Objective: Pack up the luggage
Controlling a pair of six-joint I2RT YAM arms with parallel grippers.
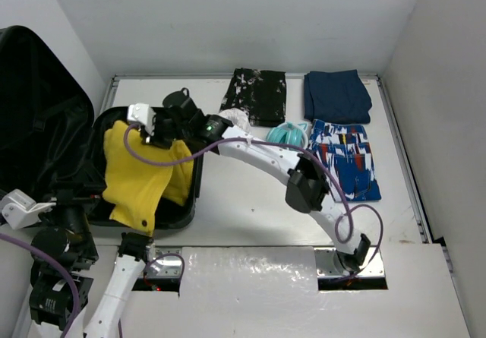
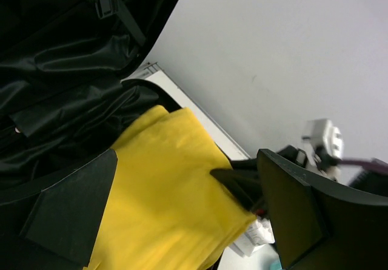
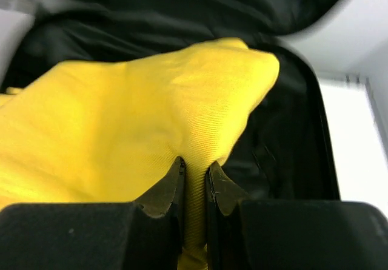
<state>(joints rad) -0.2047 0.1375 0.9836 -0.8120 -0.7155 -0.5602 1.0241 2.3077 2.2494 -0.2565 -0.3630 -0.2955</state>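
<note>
The luggage (image 1: 38, 118) lies open at the table's left, its lid standing up and its black lining (image 2: 60, 100) showing. A yellow garment (image 1: 137, 175) fills the base and hangs over the near rim. My right gripper (image 1: 161, 131) reaches across from the right. It is shut on a fold of the yellow garment (image 3: 121, 118), which is pinched between the fingertips of the right gripper (image 3: 195, 174) over the luggage's base (image 3: 291, 142). At the luggage's near left corner my left gripper (image 2: 182, 215) stands wide open, with the yellow garment (image 2: 163, 185) beyond it and nothing held.
On the table right of the luggage lie a black-and-white patterned garment (image 1: 254, 95), a folded navy garment (image 1: 336, 95), a blue patterned garment (image 1: 349, 159) and a teal item (image 1: 287, 134). Grey walls close in the back and sides.
</note>
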